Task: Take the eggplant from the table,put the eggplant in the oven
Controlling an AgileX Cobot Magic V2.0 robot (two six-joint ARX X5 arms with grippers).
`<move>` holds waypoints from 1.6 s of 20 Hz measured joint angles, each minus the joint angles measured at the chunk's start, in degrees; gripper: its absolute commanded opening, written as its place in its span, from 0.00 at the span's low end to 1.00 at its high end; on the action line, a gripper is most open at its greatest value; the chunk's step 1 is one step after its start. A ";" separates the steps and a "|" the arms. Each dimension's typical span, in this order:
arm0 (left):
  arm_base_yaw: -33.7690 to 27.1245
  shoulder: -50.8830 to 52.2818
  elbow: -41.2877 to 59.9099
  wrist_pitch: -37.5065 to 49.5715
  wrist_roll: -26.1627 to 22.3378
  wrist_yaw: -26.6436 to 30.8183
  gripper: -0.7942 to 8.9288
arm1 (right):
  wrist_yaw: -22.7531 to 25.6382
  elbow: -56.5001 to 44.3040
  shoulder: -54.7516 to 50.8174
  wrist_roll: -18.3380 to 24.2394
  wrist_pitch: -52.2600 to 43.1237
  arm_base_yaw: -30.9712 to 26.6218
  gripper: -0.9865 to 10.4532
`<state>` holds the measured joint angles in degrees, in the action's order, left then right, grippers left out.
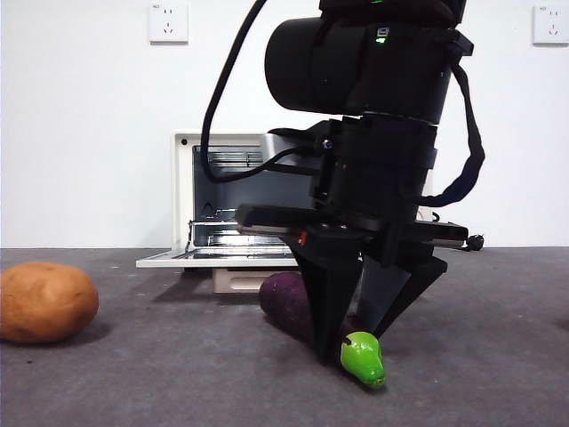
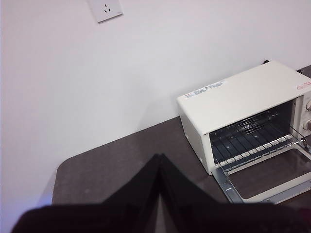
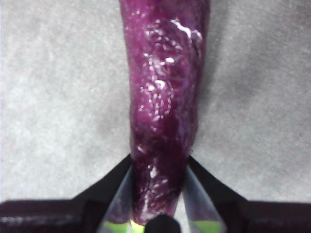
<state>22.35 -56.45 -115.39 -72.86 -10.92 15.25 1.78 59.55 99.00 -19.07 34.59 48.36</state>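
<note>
Lying flat on the table (image 1: 498,374), the eggplant (image 1: 289,302) is straddled by the right gripper (image 1: 356,331), which is set down over it from above. In the right wrist view the two fingers (image 3: 197,194) are seen on either side of the purple body (image 3: 163,97), pressed against it just behind the green stem cap (image 1: 364,358); the fingers are judged to be closed on the eggplant, though a lift cannot be confirmed, since the fruit is seen resting on the table.

The relation that governs the coming move is the long axis. It is seen to run from the stem cap, nearest the front camera, back toward the oven (image 1: 200,191), whose door (image 1: 213,259) is lowered flat and whose rack (image 2: 252,138) is exposed. The blunt purple end is thus already pointed roughly at the opening, and the oven is near behind it. A lift and a forward carry along that same axis are judged sufficient, with little turning needed.

The left gripper (image 2: 159,194) is held well away, above the table's far corner, with its fingers closed on nothing. A potato (image 1: 44,302) lies well apart on the table and is not involved.
</note>
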 measured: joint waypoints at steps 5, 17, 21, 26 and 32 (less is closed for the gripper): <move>0.02 0.00 0.00 0.00 0.02 0.00 0.08 | -0.13 0.00 -5.22 0.24 2.91 1.70 0.08; 0.39 0.00 0.00 0.00 0.02 -2.38 0.08 | -8.46 11.13 -9.66 5.51 3.08 -10.82 0.08; 0.39 0.00 0.00 -0.22 0.02 -2.38 0.08 | -13.09 19.39 -1.95 5.62 3.67 -17.00 0.08; 0.39 0.00 0.00 -0.57 0.02 -2.38 0.08 | -15.21 31.45 8.09 5.57 6.05 -20.57 0.08; 0.39 0.00 0.00 -1.77 0.04 -2.38 0.08 | -16.39 43.76 18.60 3.32 5.99 -22.51 0.08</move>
<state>22.74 -56.45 -115.39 -74.63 -10.87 12.86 -14.61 103.31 117.60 -15.75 40.58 25.85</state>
